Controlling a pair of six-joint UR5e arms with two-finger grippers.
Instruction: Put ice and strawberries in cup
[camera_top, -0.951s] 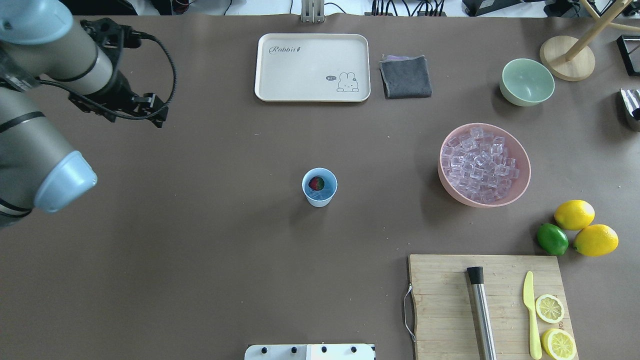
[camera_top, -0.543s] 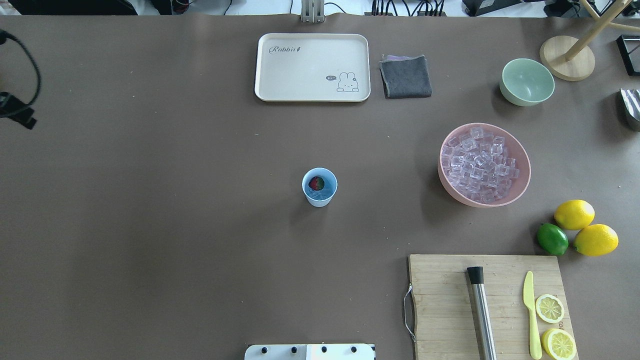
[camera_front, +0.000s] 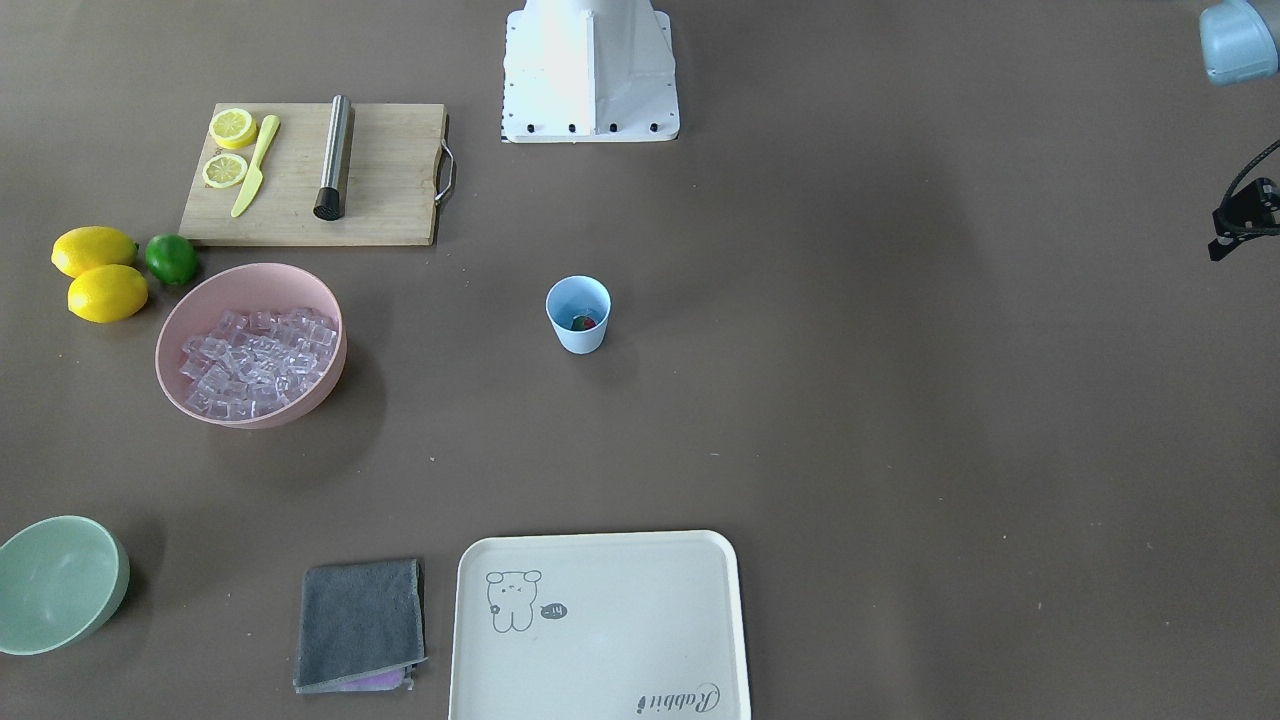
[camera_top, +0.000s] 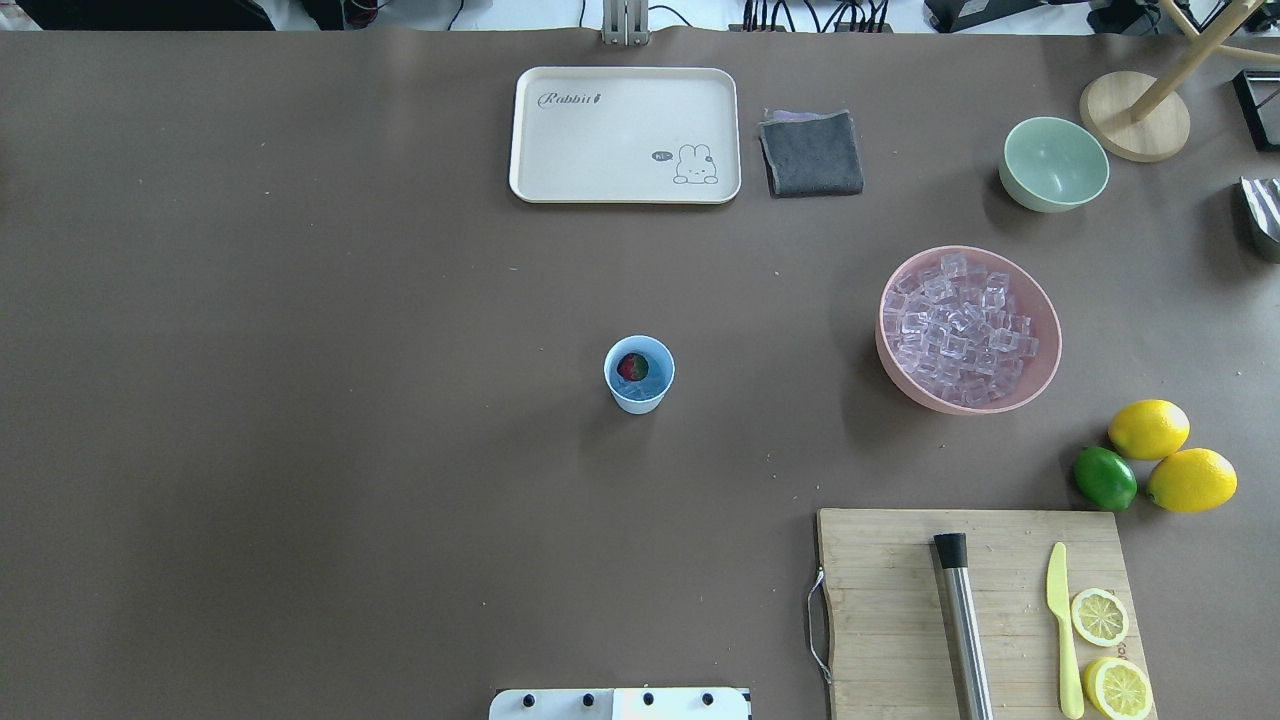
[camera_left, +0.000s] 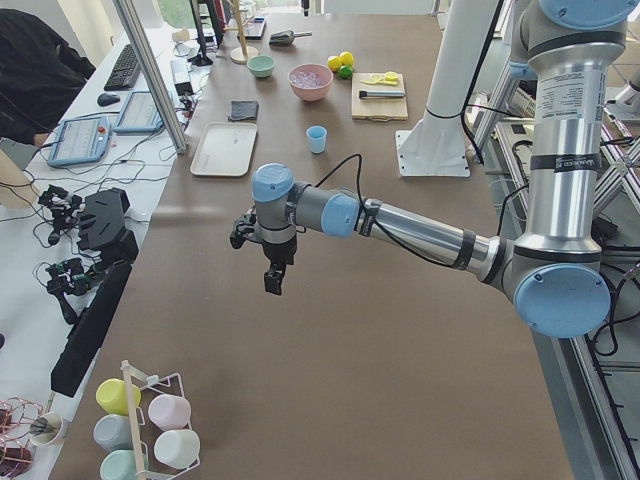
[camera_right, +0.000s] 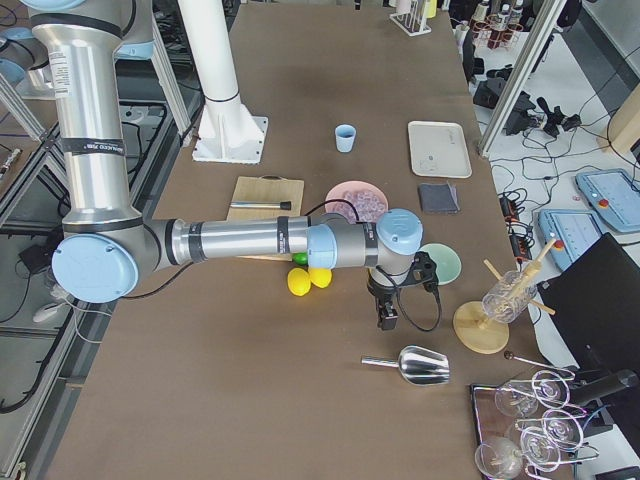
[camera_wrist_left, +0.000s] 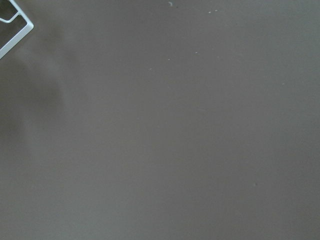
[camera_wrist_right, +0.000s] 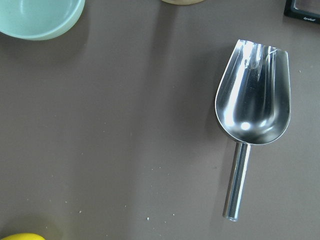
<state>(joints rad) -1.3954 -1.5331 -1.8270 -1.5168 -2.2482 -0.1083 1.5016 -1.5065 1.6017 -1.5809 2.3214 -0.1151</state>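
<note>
Found the left gripper (camera_left: 272, 280) hanging over bare table (camera_left: 330, 380) in the exterior left view, fingers pointing down. Could not tell the state of its jaws, released or clenched. Saw only brown table surface through the left wrist camera, plus a white frame corner at ten o'clock.

Located the cup (camera_top: 640, 398) upright at the centre of the overhead view, well apart from everything else. Spotted the strawberry (camera_top: 631, 367) inside it, toward ten o'clock of the rim, with pale glassy bits beside it, too small to name surely. Noted the cream tray (camera_top: 625, 135) at twelve o'clock from the cup, and the folded grey cloth (camera_top: 811, 153) just beside the tray, at three o'clock of it.

Found the cutting board (camera_top: 880, 610) at four o'clock from the cup, bearing a steel rod (camera_top: 965, 630), a yellow knife (camera_top: 1064, 630) and two lemon slices (camera_top: 1100, 617). Saw the ice (camera_top: 962, 325) heaped in the pink bowl (camera_top: 985, 405), at three o'clock from the cup. Noted the lime (camera_top: 1105, 478) just beside two lemons (camera_top: 1149, 429) at five o'clock from that bowl, and the green bowl (camera_top: 1055, 163) at one o'clock from it.

Picked out the right gripper (camera_right: 385, 318) in the exterior right view, hanging over the table just beside the green bowl. Could not tell its jaws' state either. Saw through the right wrist camera the metal scoop (camera_wrist_right: 252, 105) lying on the table at three o'clock, mouth toward twelve, handle toward six, apart from the green bowl's edge at eleven o'clock.
</note>
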